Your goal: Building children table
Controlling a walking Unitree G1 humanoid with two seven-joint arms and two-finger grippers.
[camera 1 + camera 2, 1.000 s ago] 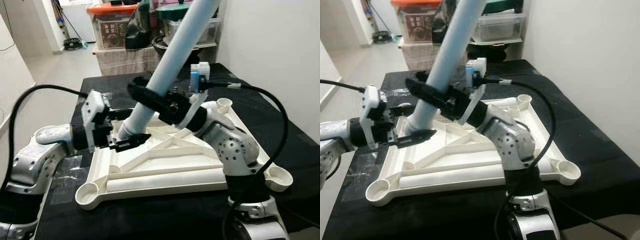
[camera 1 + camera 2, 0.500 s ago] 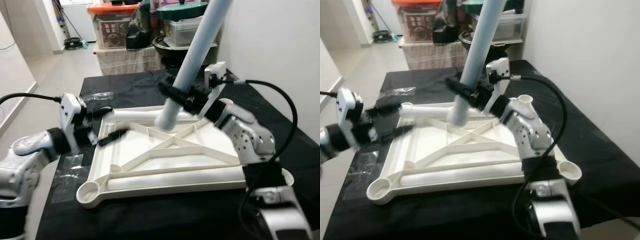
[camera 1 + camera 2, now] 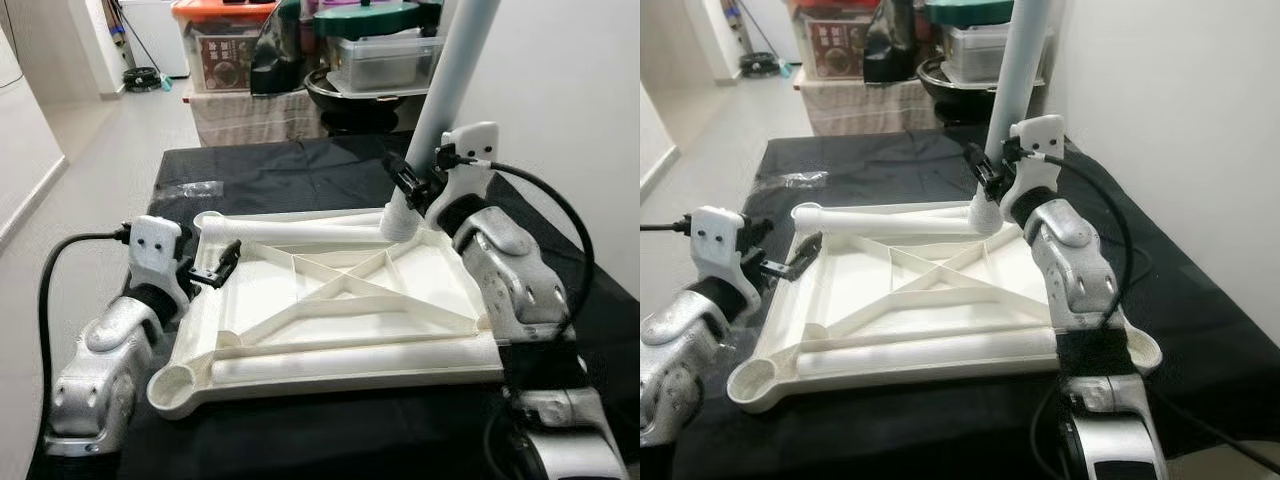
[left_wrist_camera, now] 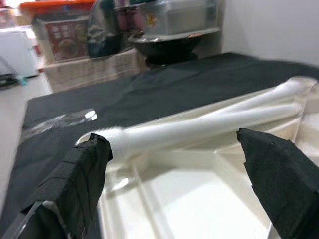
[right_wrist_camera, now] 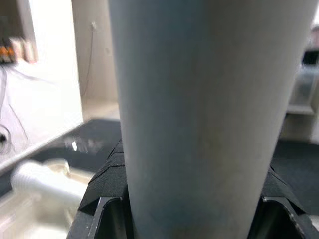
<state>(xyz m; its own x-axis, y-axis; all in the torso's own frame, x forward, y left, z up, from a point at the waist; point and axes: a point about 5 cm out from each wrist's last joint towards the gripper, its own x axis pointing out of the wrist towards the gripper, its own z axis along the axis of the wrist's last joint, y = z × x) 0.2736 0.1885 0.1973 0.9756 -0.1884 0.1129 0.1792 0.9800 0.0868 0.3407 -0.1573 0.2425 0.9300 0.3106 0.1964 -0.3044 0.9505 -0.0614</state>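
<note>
Tabletop (image 3: 330,300): white, upside down on the black bench (image 3: 290,170).
Leg (image 3: 450,90): pale blue tube, long axis near upright, foot at the far right corner socket (image 3: 398,222).
Right end effector (image 3: 410,185): clenched on leg just above the socket; farther arm.
Left end effector (image 3: 215,268): released, at the tabletop's left edge, well apart from the leg.
Spare leg (image 3: 300,228): lying along the far rim.

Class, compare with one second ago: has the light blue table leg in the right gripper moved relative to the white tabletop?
Yes. The table leg, held by the right gripper, has swung from the tabletop's left middle to its far right corner and now stands nearly upright.
</note>
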